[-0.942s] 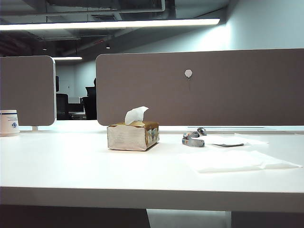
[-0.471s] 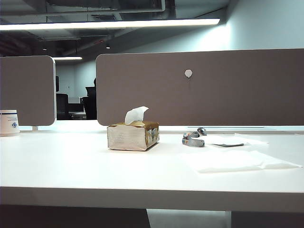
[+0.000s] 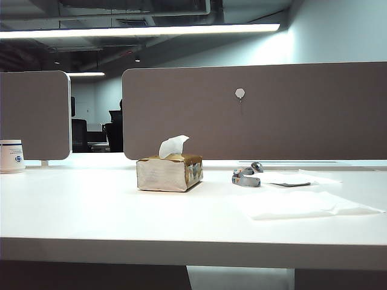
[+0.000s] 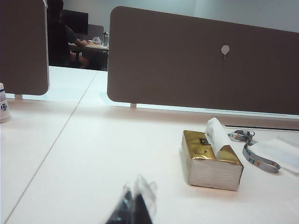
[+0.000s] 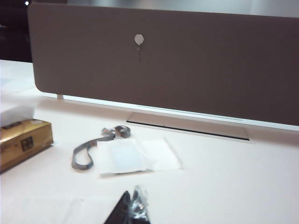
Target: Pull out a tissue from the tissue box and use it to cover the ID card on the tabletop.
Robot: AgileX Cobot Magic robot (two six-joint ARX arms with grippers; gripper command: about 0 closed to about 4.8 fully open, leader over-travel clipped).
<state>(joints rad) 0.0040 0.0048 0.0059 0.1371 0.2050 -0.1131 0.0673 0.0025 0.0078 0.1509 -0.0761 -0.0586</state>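
The left claw (image 4: 135, 205) shows only as dark, tape-wrapped tips at the near edge of its wrist view. Its two tips are pressed together on nothing, low over the white counter (image 4: 93, 154) and well short of everything on it. The right claw (image 5: 131, 207) looks the same in its own wrist view: tips together, empty, and drawn back from the work. Neither arm appears in the exterior view, which suggests both are parked behind that camera, off the counter's working area.

Ahead of the left claw sits the tissue box (image 4: 211, 160), gold-brown on top and pale on the sides. A white tuft (image 4: 217, 134) stands up through its slot, ready for a further pull if one were needed.

Ahead of the right claw, a white tissue (image 5: 138, 156) lies spread flat. A pale blue rectangle shows faintly through it, which reads as the ID card (image 5: 122, 157) underneath. The grey lanyard (image 5: 93, 145) trails out from the tissue's edge towards the box, so only the strap is bare. A second white sheet (image 3: 302, 204) lies flat nearer the counter's front edge, apart from the card.

With the card veiled and both claws clear, the covering appears done.
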